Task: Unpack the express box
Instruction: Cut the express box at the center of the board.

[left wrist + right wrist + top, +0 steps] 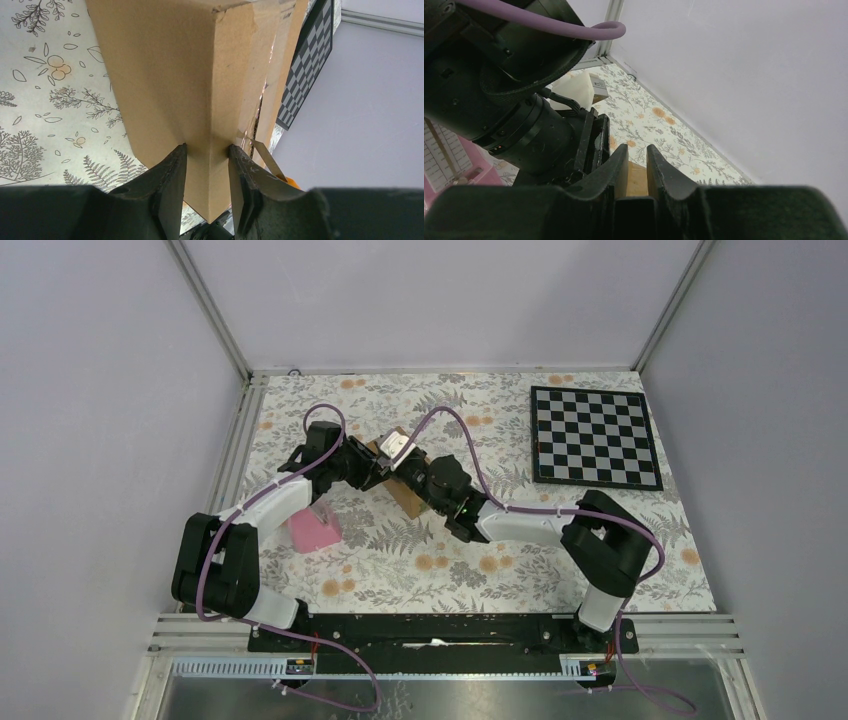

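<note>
1. The left gripper (378, 468) and right gripper (413, 473) cover most of the express box (407, 496) from above.
2. Its top runs off the left wrist view's upper edge.
3. An orange cutter beside the box: its blade is at the taped seam.

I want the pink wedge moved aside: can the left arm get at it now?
Probably not yet: the left tool is shut on a corner of the express box, so it must let go first. The pink wedge lies close beside that arm.
</note>
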You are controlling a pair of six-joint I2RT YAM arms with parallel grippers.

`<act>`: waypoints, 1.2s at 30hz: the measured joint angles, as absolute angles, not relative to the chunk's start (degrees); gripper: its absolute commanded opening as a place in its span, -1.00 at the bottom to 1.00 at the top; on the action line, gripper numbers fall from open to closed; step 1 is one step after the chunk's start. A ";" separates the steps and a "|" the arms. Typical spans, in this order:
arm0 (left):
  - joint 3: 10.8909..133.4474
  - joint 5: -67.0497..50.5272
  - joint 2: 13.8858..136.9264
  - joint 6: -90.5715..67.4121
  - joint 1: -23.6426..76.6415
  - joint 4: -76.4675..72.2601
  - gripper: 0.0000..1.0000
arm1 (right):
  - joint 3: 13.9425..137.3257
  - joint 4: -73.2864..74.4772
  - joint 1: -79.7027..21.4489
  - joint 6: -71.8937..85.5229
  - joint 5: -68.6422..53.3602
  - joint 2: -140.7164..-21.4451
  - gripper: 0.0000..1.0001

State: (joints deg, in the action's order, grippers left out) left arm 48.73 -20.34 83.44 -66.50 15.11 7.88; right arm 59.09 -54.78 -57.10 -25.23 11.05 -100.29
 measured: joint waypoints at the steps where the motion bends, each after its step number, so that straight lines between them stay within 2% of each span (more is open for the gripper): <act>1: 48.73 -20.34 83.44 -66.50 15.11 7.88 -0.31 | 59.09 -54.78 -57.25 -25.61 11.27 -100.31 -1.00; 36: 48.60 -20.58 83.74 -68.45 15.09 7.70 -0.34 | 58.22 -55.55 -59.16 -29.41 14.76 -100.82 -1.00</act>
